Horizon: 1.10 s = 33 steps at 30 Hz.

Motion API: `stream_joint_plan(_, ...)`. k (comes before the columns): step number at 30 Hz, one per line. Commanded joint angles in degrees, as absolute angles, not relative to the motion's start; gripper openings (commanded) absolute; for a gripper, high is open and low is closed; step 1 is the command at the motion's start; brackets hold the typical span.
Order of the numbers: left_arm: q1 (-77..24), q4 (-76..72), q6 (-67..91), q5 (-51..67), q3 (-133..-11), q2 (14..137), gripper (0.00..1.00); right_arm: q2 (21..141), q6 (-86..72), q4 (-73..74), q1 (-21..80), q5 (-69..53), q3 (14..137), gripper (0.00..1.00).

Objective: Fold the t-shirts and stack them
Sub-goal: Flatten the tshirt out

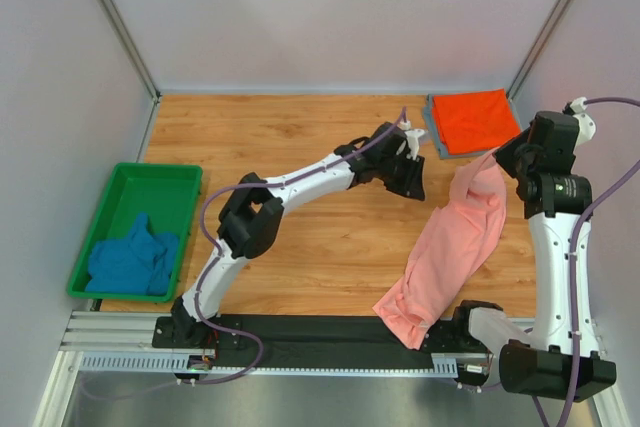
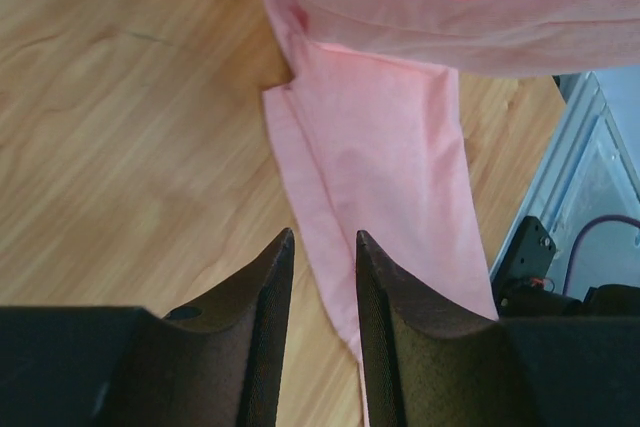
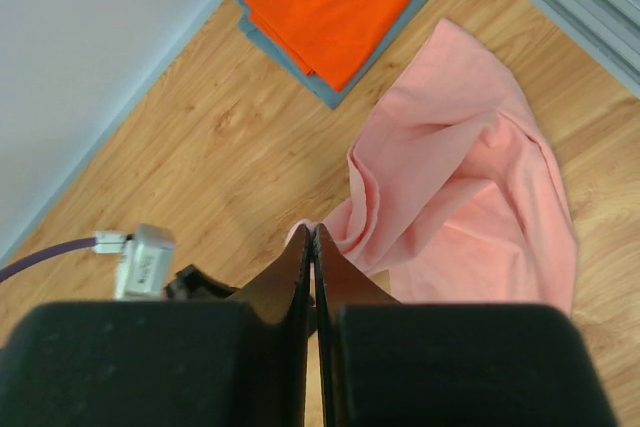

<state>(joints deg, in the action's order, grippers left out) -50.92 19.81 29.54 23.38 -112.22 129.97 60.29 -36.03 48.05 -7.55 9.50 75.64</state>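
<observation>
Two t-shirts look done to you: the bright orange-red t-shirt (image 1: 470, 117) lies folded flat and square on the grey t-shirt (image 3: 325, 95), just beyond your right gripper (image 3: 312, 232), whose jaws are closed tight on an edge of the salmon-pink t-shirt (image 1: 455, 237). That thin, soft cloth hangs from it in loose wrinkles over the smooth wood-grain worktop (image 1: 300, 137), unfolded. Your left gripper (image 2: 322, 247) hovers above it, jaws barely parted and holding nothing. The teal-blue t-shirt (image 1: 130, 262) lies crumpled in the green plastic bin (image 1: 150, 179), far to that gripper's left, not yet begun.
</observation>
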Motion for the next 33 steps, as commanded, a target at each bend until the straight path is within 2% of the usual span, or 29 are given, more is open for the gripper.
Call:
stream_joint_plan(1, -53.1, 16.4, 27.2, 25.7, -116.5, 134.3, 0.38, 57.9, -36.9, 48.2, -7.5, 9.5, 74.1, 0.0)
stream_joint_plan(12, -54.1, 11.0, 31.6, 24.8, -124.2, 146.2, 0.39, 52.7, -36.7, 49.0, -7.5, 8.9, 68.2, 0.0)
stream_joint_plan(33, -54.8, 7.2, 31.5, 22.9, -127.7, 151.6, 0.41, 51.0, -36.6, 49.1, -7.5, 9.2, 68.0, 0.0)
